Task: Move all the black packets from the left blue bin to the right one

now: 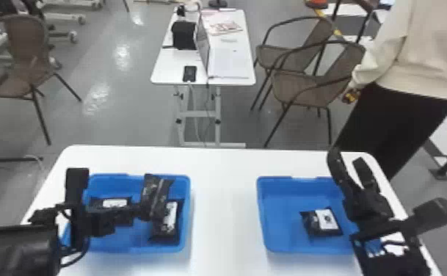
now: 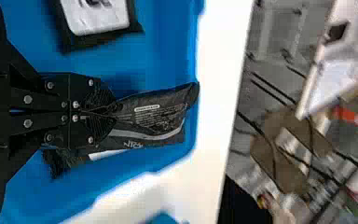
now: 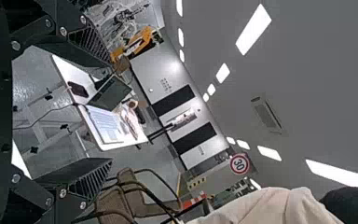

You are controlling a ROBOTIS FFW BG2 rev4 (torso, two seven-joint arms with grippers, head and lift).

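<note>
The white counter [image 1: 224, 205] spreads beneath both sets of jaws, with two containers on it. The left blue bin [image 1: 134, 245] lies under the left gripper's [image 1: 145, 212] jaws; the right blue bin [image 1: 275, 216] is on the robot's left of the right gripper's [image 1: 346, 158] jaws and closer to the robot. The right jaws stand wide apart with nothing between them. The left jaws are closed together on one end of a held black packet [image 1: 155, 194], which juts past their tips over the left bin. Two more black packets lie in that bin: a side packet [image 1: 173, 229] just to the right of the left jaws, partly covered by the held one, and a far packet [image 1: 115, 202] beyond the left gripper and partly hidden by it. Inside the right bin, a single white-labelled packet [image 1: 329, 224] sits toward the robot from the right jaws.
</note>
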